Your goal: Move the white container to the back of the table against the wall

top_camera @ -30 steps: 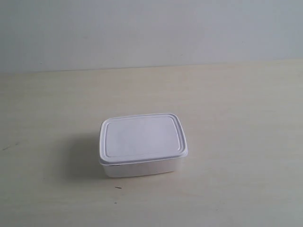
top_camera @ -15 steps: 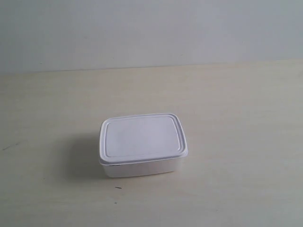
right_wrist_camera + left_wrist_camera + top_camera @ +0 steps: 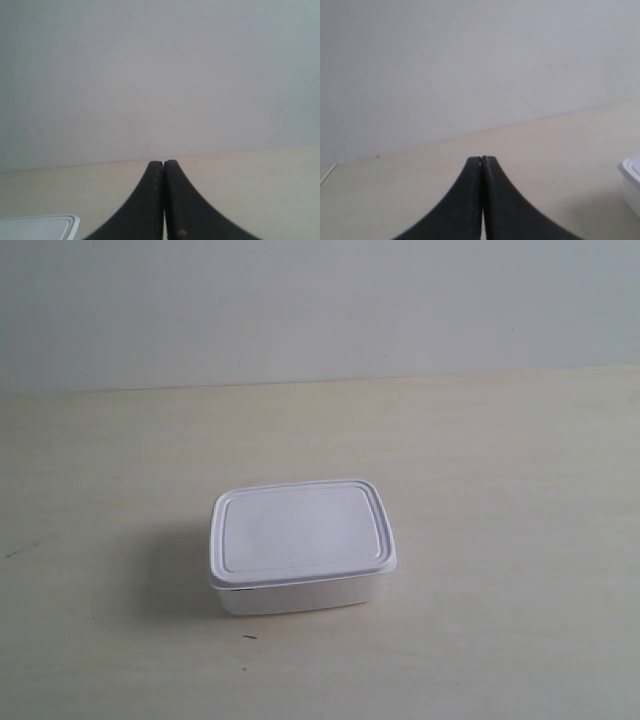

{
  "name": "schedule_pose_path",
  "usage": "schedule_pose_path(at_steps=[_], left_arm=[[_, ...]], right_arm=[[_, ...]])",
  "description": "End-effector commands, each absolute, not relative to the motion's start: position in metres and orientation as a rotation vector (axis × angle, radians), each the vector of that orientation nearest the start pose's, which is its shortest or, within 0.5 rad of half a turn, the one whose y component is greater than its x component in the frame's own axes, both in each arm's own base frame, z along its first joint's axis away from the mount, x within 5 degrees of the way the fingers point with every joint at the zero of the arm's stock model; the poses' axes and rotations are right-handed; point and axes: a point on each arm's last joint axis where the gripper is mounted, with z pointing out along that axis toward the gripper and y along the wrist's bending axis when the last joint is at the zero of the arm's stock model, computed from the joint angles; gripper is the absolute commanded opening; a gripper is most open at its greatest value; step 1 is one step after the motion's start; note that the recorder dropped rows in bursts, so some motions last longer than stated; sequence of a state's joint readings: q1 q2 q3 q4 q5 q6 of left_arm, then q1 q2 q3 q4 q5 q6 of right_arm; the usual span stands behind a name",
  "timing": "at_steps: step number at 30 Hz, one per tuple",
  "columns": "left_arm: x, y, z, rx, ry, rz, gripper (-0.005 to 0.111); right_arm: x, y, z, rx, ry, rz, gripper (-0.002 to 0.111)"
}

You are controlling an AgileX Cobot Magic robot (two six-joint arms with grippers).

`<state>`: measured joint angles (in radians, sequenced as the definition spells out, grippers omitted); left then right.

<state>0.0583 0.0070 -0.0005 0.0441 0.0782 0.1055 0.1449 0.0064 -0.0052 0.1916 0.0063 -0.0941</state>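
Left claw (image 3: 481, 159) and right claw (image 3: 163, 162): both clenched, empty, clear of white container (image 3: 300, 545) sitting closed on surface (image 3: 500, 490), well short of wall (image 3: 300, 300). Likely light, stiff, slick; best pinched across narrow sides, or nudged low.

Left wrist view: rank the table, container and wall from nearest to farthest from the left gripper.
From the left gripper, which is shut:
1. table: nearest, its surface runs out right ahead of the tips.
2. container: off to one side on the table, only a corner in frame.
3. wall: farthest, rising behind the table's back edge.
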Motion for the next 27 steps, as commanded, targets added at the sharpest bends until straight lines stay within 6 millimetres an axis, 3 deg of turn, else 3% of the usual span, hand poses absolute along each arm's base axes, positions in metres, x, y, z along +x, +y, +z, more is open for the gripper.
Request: schedule_pose_path(at_steps=[1, 7, 10, 15, 18, 22, 27], left_arm=[[0.055, 0.003, 0.219, 0.046, 1.422, 0.149, 0.000], [0.052, 0.002, 0.233, -0.073, 1.259, -0.010, 0.000], [0.052, 0.002, 0.233, -0.150, 1.259, -0.114, 0.000], [0.053, 0.003, 0.231, -0.164, 1.270, -0.130, 0.000], [0.051, 0.003, 0.243, -0.218, 1.250, -0.202, 0.000], [0.057, 0.003, 0.263, -0.254, 1.394, -0.198, 0.000], [0.077, 0.005, 0.294, -0.339, 1.592, -0.223, 0.000]], right_arm=[[0.055, 0.008, 0.215, -0.023, 1.471, 0.212, 0.000], [0.055, 0.008, 0.215, 0.082, 1.470, 0.324, 0.000], [0.055, 0.008, 0.215, 0.126, 1.468, 0.371, 0.000], [0.055, 0.007, 0.219, 0.152, 1.451, 0.400, 0.000], [0.051, 0.008, 0.237, 0.145, 1.439, 0.421, 0.000], [0.058, 0.012, 0.264, 0.072, 1.569, 0.370, 0.000], [0.086, 0.019, 0.304, 0.047, 1.739, 0.354, 0.000]])
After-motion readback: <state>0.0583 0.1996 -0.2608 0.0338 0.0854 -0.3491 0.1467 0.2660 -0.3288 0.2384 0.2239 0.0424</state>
